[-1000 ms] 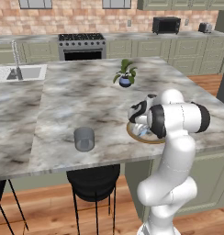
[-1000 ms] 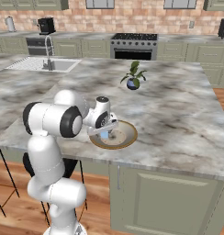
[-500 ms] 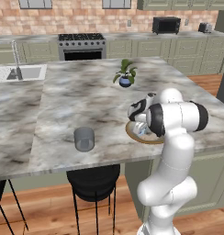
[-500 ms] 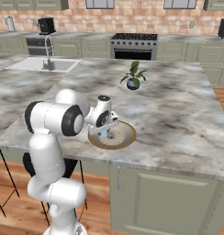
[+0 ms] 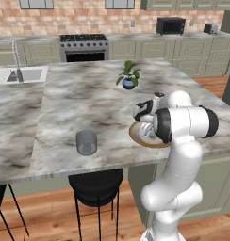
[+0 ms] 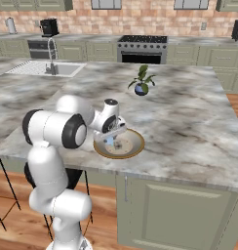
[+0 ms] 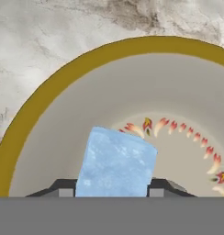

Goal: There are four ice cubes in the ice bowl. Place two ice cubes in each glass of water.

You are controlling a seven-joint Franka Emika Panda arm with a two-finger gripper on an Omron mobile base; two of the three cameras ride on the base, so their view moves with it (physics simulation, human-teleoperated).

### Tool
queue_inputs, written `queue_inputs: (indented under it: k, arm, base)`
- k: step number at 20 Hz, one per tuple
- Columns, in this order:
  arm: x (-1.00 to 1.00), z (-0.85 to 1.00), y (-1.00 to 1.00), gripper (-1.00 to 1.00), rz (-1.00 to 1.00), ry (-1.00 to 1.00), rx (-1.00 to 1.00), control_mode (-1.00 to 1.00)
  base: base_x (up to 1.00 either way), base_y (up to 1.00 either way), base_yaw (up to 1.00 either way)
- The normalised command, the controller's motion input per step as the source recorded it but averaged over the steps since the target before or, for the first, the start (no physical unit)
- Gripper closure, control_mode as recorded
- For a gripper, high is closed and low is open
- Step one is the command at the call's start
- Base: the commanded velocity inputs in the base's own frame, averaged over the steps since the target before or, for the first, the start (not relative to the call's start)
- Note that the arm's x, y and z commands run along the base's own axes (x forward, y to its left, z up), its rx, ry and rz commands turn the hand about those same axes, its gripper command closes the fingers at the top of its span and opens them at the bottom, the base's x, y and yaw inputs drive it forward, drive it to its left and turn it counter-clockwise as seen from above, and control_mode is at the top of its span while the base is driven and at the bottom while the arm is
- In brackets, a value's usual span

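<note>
Hand (image 7: 113, 192) low over the bowl (image 7: 49, 87), fingers pinched on one ice cube (image 7: 116, 163). In the hand view the cube sits at bottom centre, a dark fingertip (image 7: 63, 187) on each side, pale grey bowl floor and a ring of red flame marks behind it.

Left base view: bowl (image 5: 135, 137) at centre right of the frame, near the counter's (image 5: 79, 99) front edge, partly behind the arm. One glass (image 5: 86, 142) at centre left, well apart from the bowl. Plant pot (image 5: 128, 83) above centre, farther back.

Right base view: hand (image 6: 110, 140) over the bowl's left part, a pale blue cube (image 6: 109, 142) just under it. Other cubes cannot be made out.
</note>
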Motion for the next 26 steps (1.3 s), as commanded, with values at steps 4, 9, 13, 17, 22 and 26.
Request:
queue_inputs:
  k: [4, 9, 13, 17, 22, 26]
  arm:
    - [-0.12, 0.69, 0.00, 1.00, 0.00, 0.00, 0.03, -1.00]
    - [-0.38, 0.68, 0.18, 1.00, 0.00, 0.03, 0.04, -1.00]
    - [-0.47, 0.59, 0.16, 1.00, -0.03, 0.07, 0.05, -1.00]
    - [-0.63, 0.49, 0.33, 1.00, -0.07, 0.08, 0.04, -1.00]
    - [-0.59, 0.28, 0.38, 1.00, -0.12, 0.05, 0.00, -1.00]
    - [-0.48, 0.16, 0.27, 1.00, -0.10, 0.00, 0.00, -1.00]
  base:
    - [0.00, 0.00, 0.00]
    - [0.00, 0.00, 0.00]
    - [0.00, 0.00, 0.00]
    - [0.00, 0.00, 0.00]
    - [0.00, 0.00, 0.00]
    - [0.00, 0.00, 0.00]
